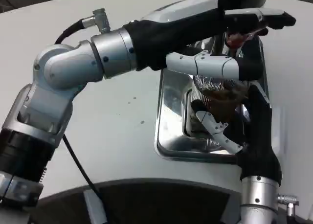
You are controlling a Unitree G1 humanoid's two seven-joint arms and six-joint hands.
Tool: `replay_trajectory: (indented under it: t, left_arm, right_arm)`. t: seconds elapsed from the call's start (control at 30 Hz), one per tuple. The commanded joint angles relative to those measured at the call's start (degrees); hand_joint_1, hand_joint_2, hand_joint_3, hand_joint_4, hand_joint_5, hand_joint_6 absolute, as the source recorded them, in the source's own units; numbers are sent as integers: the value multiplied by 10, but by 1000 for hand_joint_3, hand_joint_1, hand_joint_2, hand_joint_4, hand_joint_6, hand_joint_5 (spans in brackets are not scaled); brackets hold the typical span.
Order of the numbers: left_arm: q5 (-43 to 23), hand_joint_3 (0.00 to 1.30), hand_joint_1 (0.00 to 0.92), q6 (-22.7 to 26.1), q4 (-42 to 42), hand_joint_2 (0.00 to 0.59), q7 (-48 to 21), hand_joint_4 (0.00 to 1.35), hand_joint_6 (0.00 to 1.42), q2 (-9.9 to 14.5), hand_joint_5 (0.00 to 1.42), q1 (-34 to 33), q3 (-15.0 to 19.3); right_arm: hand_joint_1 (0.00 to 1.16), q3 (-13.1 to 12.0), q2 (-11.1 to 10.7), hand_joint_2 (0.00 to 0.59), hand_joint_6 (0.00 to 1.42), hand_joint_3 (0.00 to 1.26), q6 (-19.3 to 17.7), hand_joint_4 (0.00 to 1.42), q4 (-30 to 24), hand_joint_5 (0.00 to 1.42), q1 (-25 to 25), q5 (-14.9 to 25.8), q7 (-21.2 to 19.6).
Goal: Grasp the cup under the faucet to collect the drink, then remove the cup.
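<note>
A ribbed clear glass cup with brown drink in it stands over the shiny metal drip tray, right under the faucet. My right hand grips the cup from the near right side, with white fingers curled round its lower part. My left arm reaches across from the left. My left hand sits on the faucet's red lever, long fingers above it and one white finger below. The left hand hides the faucet spout.
A black cable hangs down from my left arm over the white table. The curved edge of the table lies along the bottom.
</note>
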Motion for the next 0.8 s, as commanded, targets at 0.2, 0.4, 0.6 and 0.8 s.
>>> replay_trajectory:
  t: [0.2,0.4,0.6,0.8]
  left_arm:
    - [-15,115,0,-14,-16,87,27,82,187,3,156,35,40]
    - [-34,136,0,-25,-28,88,43,124,217,-4,189,39,65]
    - [-53,156,0,-19,-57,97,43,150,238,-8,216,47,81]
    - [-73,175,0,-7,-101,99,44,190,270,-4,246,65,97]
  right_arm:
    - [729,3,10,247,214,386,-7,471,5,522,17,-1,-13]
    - [717,5,11,253,236,409,-7,482,0,540,20,-2,-14]
    - [712,5,12,253,241,410,-6,495,-4,547,23,-2,-13]
    - [709,4,11,253,260,428,-7,505,-11,570,27,-3,-14]
